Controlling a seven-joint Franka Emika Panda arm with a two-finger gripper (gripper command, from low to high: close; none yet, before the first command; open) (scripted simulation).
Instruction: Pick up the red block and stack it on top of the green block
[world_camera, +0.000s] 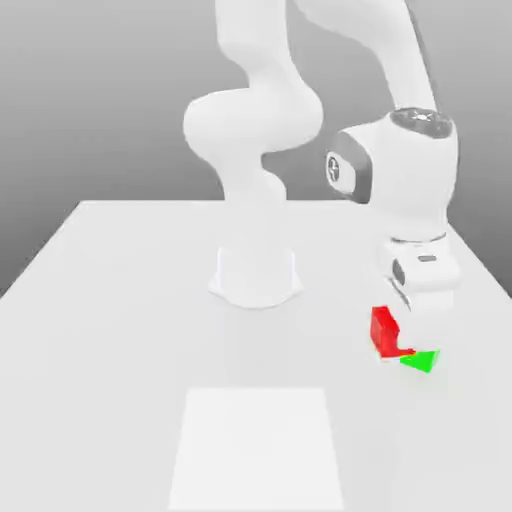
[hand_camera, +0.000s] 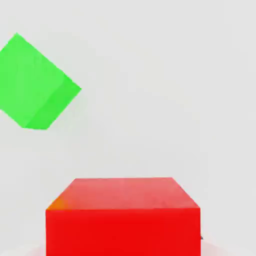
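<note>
Pinching the red block (world_camera: 383, 328), the tool (world_camera: 392, 345) hangs low over the bench (world_camera: 120, 300). The green block (world_camera: 421, 360) sits just beside it toward the exterior view's right, not yet underneath.

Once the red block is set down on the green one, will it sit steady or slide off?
The red block looks a rigid, flat-faced cube, so it probably won't roll. The green block seems about the same size, leaving little margin: an off-centre placement might tip it. Both look plain and matte, so sliding seems unlikely.
</note>
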